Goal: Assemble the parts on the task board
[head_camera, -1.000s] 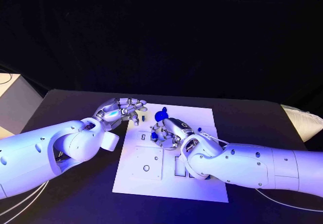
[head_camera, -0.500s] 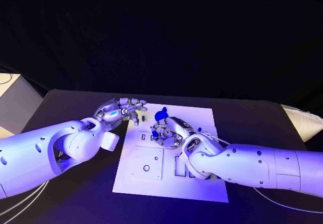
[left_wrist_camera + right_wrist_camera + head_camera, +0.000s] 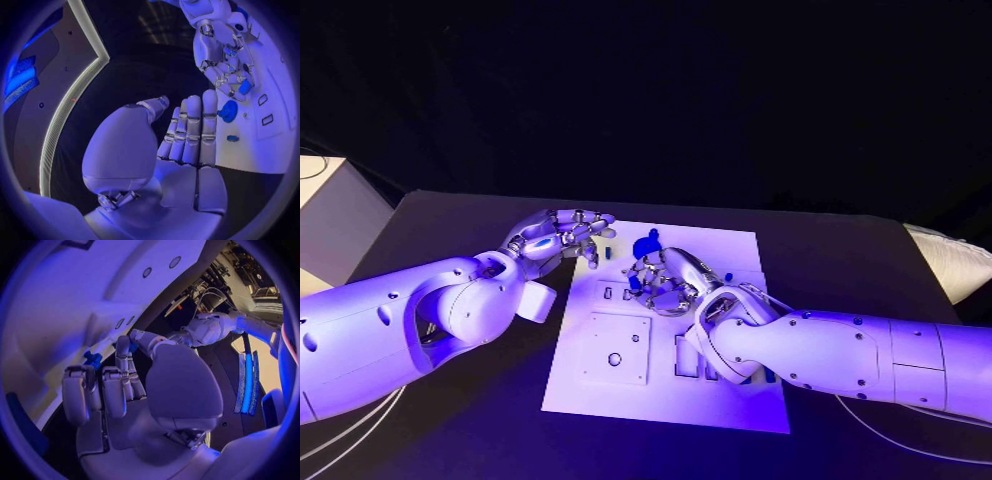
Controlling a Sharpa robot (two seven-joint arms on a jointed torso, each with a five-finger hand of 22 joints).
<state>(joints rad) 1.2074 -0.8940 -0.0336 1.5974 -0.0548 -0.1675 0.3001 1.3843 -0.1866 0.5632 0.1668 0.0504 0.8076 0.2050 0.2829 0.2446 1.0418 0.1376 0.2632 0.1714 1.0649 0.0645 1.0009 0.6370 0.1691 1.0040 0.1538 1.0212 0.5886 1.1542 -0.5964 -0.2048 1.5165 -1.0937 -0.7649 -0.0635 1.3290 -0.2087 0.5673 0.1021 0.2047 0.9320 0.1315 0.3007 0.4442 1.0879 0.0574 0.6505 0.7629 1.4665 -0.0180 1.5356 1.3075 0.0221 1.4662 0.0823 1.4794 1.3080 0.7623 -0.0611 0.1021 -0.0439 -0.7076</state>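
Note:
The white task board [image 3: 661, 402] lies in the middle of the black table. My right hand [image 3: 664, 280] hovers over its upper half and pinches a small blue part [image 3: 632, 284] in its fingertips; the same part [image 3: 245, 86] shows in the left wrist view and between the fingers [image 3: 94, 359] in the right wrist view. A round blue part [image 3: 646, 243] stands on the board just beyond that hand, with a smaller blue part [image 3: 232, 138] lying near it. My left hand [image 3: 563, 236] floats at the board's far left corner, fingers spread, holding nothing.
The board carries a raised square plate [image 3: 615, 350] and several narrow slots [image 3: 692, 360] on its near half. A pale box [image 3: 326, 225] stands off the table's left side, and a white cushion-like object [image 3: 949, 262] lies at the right edge.
My right hand has stayed in about the same place with the small blue part, beside the round blue part. The left hand has stayed put.

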